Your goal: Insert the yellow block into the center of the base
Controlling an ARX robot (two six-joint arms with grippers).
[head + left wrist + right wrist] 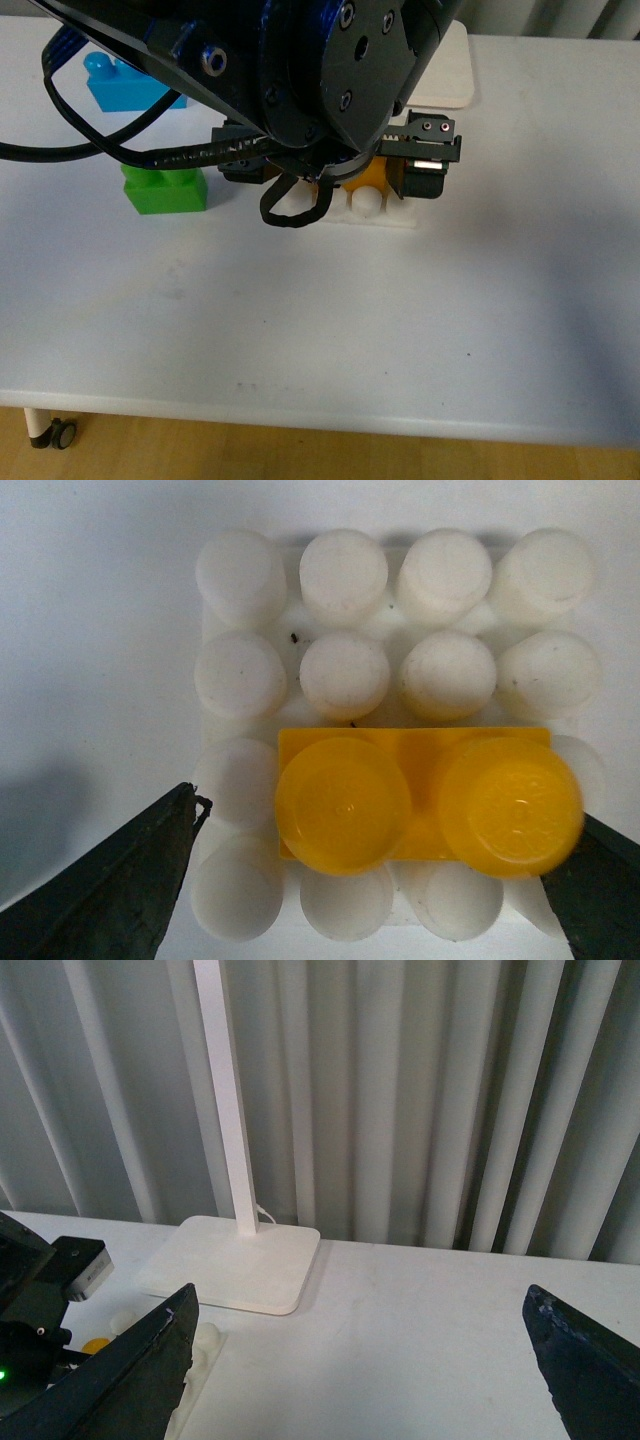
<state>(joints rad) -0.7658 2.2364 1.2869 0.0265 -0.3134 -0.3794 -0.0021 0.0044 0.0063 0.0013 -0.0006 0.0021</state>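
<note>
The yellow block [415, 802] rests on the base [345, 670], offset from center. Left gripper [380, 880] fingers stand open astride it; re-grip and shift it centrally before pressing

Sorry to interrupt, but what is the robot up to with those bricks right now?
The left gripper hangs open over the base, one finger on each side of the yellow block. The block sits on the studs, off the middle, towards one edge. The right gripper is open and empty well back from the lamp foot. A green brick and blue brick stand aside.
</note>
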